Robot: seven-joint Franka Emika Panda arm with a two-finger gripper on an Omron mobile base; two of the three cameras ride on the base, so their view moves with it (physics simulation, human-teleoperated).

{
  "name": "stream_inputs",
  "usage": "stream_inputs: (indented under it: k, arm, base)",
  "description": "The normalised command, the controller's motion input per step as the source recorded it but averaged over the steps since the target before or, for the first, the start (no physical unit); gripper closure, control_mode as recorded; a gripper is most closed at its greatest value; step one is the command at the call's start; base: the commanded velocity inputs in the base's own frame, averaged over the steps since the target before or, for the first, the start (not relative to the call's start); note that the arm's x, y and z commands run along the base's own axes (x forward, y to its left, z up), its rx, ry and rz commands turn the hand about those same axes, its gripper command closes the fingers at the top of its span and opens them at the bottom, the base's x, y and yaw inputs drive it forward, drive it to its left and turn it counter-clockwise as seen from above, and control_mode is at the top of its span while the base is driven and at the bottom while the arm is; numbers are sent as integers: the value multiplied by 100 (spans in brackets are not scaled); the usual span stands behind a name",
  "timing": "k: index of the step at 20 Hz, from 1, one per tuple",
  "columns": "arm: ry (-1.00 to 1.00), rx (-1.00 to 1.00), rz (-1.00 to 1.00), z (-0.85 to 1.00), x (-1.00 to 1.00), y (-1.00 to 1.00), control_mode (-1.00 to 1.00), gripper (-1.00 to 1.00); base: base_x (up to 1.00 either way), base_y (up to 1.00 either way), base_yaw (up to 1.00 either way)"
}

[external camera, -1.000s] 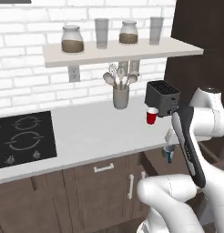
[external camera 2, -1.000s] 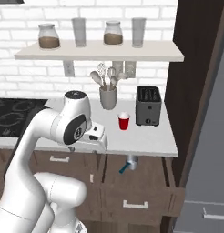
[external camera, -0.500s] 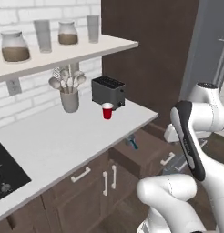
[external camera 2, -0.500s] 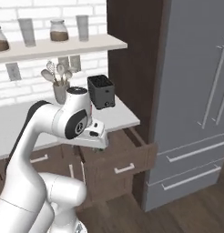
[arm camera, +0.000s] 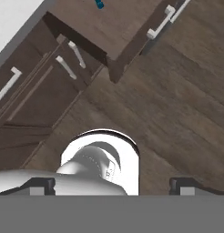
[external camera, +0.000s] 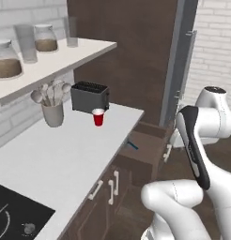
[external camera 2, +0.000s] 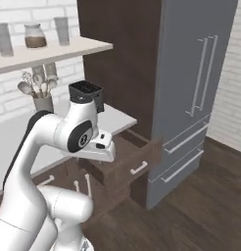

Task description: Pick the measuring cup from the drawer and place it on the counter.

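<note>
— Drawer [external camera: 146, 146] position?
— Stands pulled out from the dark cabinet run, just beside the tall grey fridge [external camera 2: 191, 98]; shows from above in the hand view, front panel and pale handle toward the wooden floor [arm camera: 177, 113].
— Measuring cup [external camera: 132, 145]?
— Lies inside the drawer, near the back by the tabletop [external camera: 65, 154] edge. Shows as little more than a teal-blue handle; bowl too small to make out.
— End effector [arm camera: 111, 185]?
— Spread wide, gripping nothing: dark fingertips [arm camera: 41, 184] far apart at the two bottom corners of the hand view. Hangs above the floor in front of the cabinets, well apart from the cup, looking down.
— On the tabletop?
— Red cup [external camera: 98, 117] near the right end, just in front of a black toaster [external camera: 89, 96]; grey utensil holder [external camera: 53, 114] to the left of both, full of spoons.
</note>
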Motion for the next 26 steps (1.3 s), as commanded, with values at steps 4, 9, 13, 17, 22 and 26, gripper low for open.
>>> stream_inputs:
  k: [4, 9, 13, 17, 22, 26]
  arm:
    - [0, 0, 0, 0, 0, 0, 100, -100]
    - [0, 0, 0, 0, 0, 0, 100, -100]
    - [0, 0, 0, 0, 0, 0, 100, -100]
    - [0, 0, 0, 0, 0, 0, 100, -100]
    - [-2, 1, -12, -3, 0, 2, -100, -100]
    - [-20, 7, -4, -2, 41, 13, -100, -100]
  base:
    - [34, 41, -46]
    - [26, 40, -43]
    - [1, 1, -40]
    - [0, 5, -27]
    - [0, 0, 0]
    - [0, 0, 0]
